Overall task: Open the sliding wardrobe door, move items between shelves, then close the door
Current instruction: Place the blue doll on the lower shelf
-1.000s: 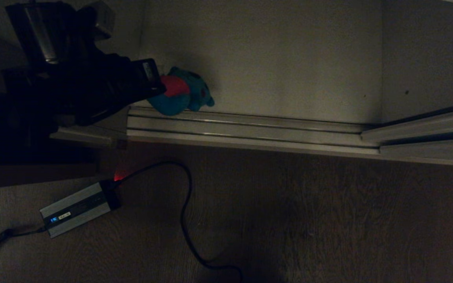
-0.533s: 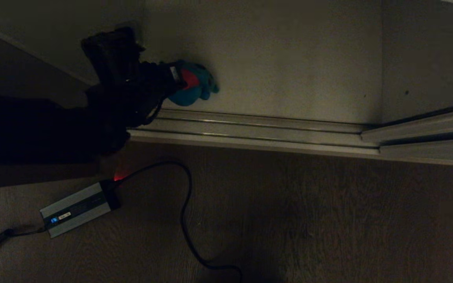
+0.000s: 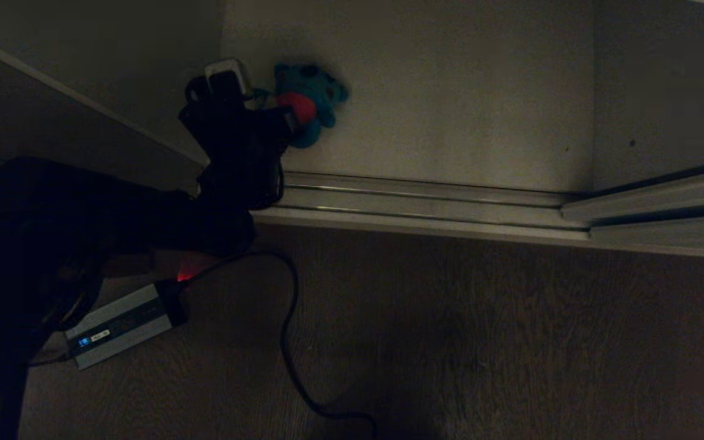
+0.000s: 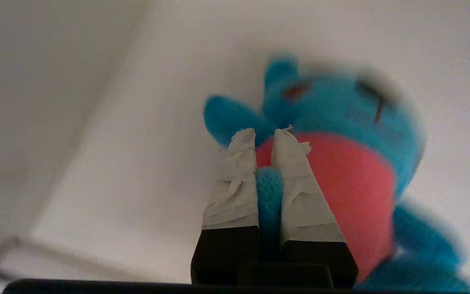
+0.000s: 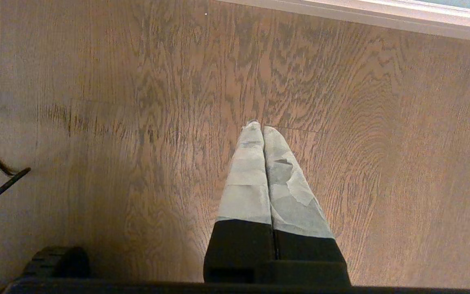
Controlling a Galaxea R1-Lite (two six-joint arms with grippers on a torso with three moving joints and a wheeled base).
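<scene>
While a second ago the teal-blue plush toy (image 3: 310, 104) sat down against the sliding-door track (image 3: 425, 205), it now sits further in over the white shelf (image 3: 450, 116), up toward the 11 o'clock part of the head view — carried there by the left end effector (image 3: 278, 119), which has swung in from 9 o'clock and now reaches across the track into the wardrobe. In the left wrist view the taped fingers (image 4: 235, 179) are clamped almost together on one small blue limb of the toy, with the red belly just beside them and the rest of the body hanging off to one side. The toy looks lifted rather than resting, though I cannot tell whether it touches the shelf. My reading is that the transfer between shelves is under way, and with so narrow a pinch on soft plush the toy could swing or slip. The right end effector (image 5: 261, 134) is parked with its fingers pressed together over the wooden floor (image 5: 137, 122), well apart from the work. A power brick (image 3: 121, 324) and its cable (image 3: 288, 330) lie on the floor near 8 o'clock — clear of the arm for now.
</scene>
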